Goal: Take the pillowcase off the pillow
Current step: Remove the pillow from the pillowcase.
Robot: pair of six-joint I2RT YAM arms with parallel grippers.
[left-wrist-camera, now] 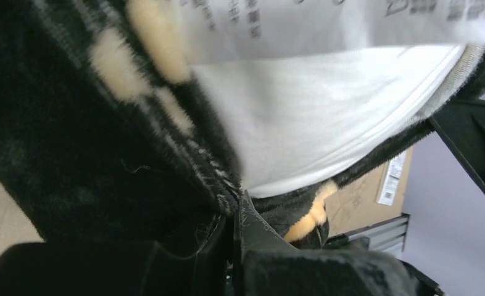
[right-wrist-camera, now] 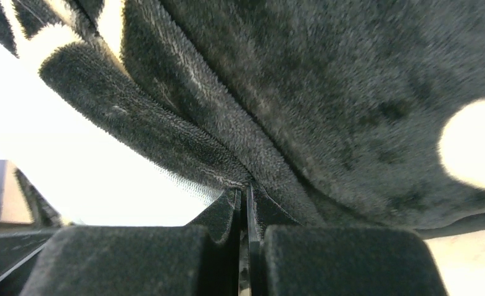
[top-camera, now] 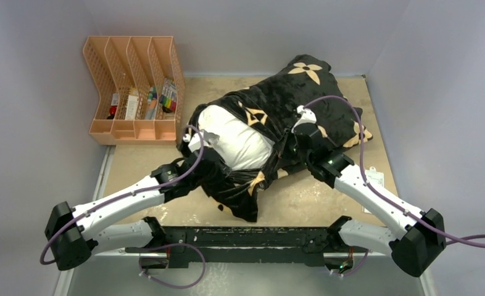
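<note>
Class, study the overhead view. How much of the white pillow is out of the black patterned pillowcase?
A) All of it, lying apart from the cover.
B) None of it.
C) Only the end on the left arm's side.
C: the pillow shows bare white only near the left gripper, while the pillowcase wraps the rest.

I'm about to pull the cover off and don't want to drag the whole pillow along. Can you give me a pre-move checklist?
1. Left gripper shut on the pillowcase edge: ok.
2. Right gripper shut on a pillowcase fold: ok.
3. Pillow showing at the open end: ok.
4. Left gripper free of pillow fabric: cannot tell, white cloth sits right at its tip.
5. Orange organizer clear of the opening: cannot tell, very close.
</note>
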